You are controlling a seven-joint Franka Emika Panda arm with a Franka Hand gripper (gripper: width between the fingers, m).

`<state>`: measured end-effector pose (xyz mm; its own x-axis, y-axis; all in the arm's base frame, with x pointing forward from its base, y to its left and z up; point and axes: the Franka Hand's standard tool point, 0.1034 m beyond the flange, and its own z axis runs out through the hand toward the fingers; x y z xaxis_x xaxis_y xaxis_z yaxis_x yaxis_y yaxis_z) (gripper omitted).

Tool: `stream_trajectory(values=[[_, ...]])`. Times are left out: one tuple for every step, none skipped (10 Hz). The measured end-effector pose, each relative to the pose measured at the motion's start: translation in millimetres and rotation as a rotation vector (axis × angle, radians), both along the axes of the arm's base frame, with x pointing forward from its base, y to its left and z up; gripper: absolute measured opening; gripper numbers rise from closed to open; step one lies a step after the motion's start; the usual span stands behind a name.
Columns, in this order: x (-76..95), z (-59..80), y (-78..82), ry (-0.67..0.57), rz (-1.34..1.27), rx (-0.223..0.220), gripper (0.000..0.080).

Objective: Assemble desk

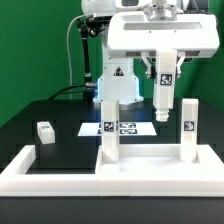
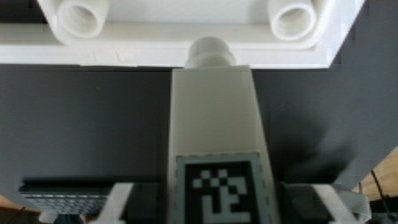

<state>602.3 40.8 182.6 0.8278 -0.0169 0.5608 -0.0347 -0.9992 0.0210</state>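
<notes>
The white desk top (image 1: 150, 152) lies flat at the front, against the border wall. Two white legs with tags stand upright on it, one at the exterior view's left (image 1: 108, 128) and one at the right (image 1: 188, 126). My gripper (image 1: 163, 68) is shut on a third leg (image 1: 163, 92) and holds it upright above the desk top, between the two standing legs. In the wrist view the gripper (image 2: 217, 205) clamps this tagged leg (image 2: 214, 120) from both sides. The leg's round tip points at the desk top's rim (image 2: 178, 50), between two round sockets. A fourth leg (image 1: 45, 132) lies on the black table at the left.
The marker board (image 1: 125, 127) lies flat on the black table behind the desk top. The low white border wall (image 1: 30, 165) runs along the front and the exterior view's left. The robot's base stands at the back.
</notes>
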Motion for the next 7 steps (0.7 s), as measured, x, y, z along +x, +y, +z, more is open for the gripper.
stream_trajectory(values=[[1.7, 1.8, 0.6, -0.003, 0.002, 0.000, 0.0288], [1.3, 0.6, 0.5, -0.001, 0.003, -0.002, 0.0288], [2.8, -1.1, 1.6, 0.000, 0.004, -0.003, 0.0288], [14.6, -2.6, 6.9, -0.007, 0.012, -0.010, 0.0288], [29.4, -4.8, 12.3, -0.020, 0.011, -0.013, 0.0288], [40.3, -10.3, 21.9, -0.026, 0.005, -0.007, 0.0288], [46.7, -17.7, 35.1, -0.027, -0.005, 0.006, 0.0288]])
